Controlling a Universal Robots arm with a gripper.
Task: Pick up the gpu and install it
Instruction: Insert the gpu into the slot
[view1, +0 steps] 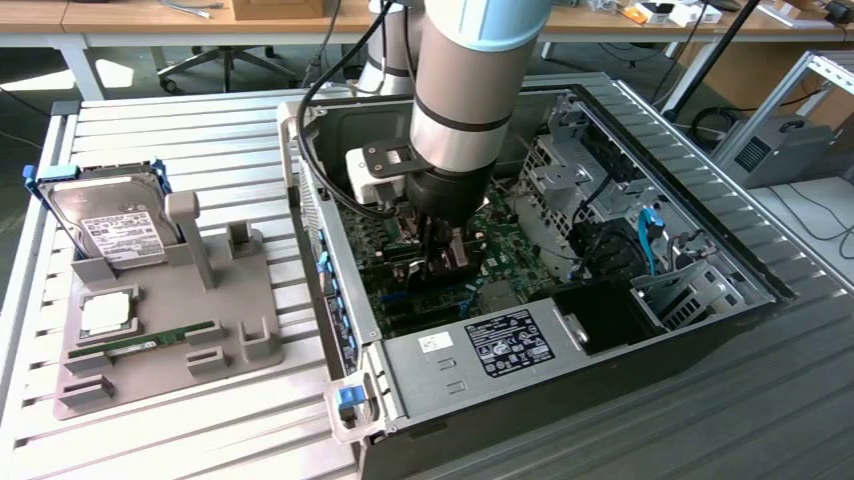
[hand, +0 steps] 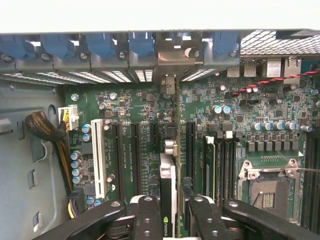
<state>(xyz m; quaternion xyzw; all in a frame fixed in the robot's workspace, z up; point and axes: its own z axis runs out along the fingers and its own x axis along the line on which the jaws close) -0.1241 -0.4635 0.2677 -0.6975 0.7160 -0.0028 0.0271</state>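
The gpu (hand: 169, 172) is seen edge-on in the wrist view: a thin green card with a black face bearing a small green logo. Its silver end bracket (hand: 172, 57) reaches the rear slot openings of the case. My gripper (hand: 172, 215) is part open around the card, one black finger (hand: 147, 215) on each side. The card stands upright over the long black expansion slots (hand: 135, 155) of the motherboard (hand: 135, 105); whether it is seated I cannot tell. In the exterior view my gripper (view1: 434, 255) is down inside the open computer case (view1: 534, 350) with the gpu (view1: 427, 268) beneath it.
A grey holder stand (view1: 174, 330) at the exterior view's left carries a hard drive (view1: 114, 225), a square chip (view1: 107, 312) and a memory stick (view1: 140, 343). Inside the case are a white slot (hand: 97, 155), a cable bundle (hand: 50, 132), the processor socket (hand: 265, 190) and drive cages (view1: 601, 190).
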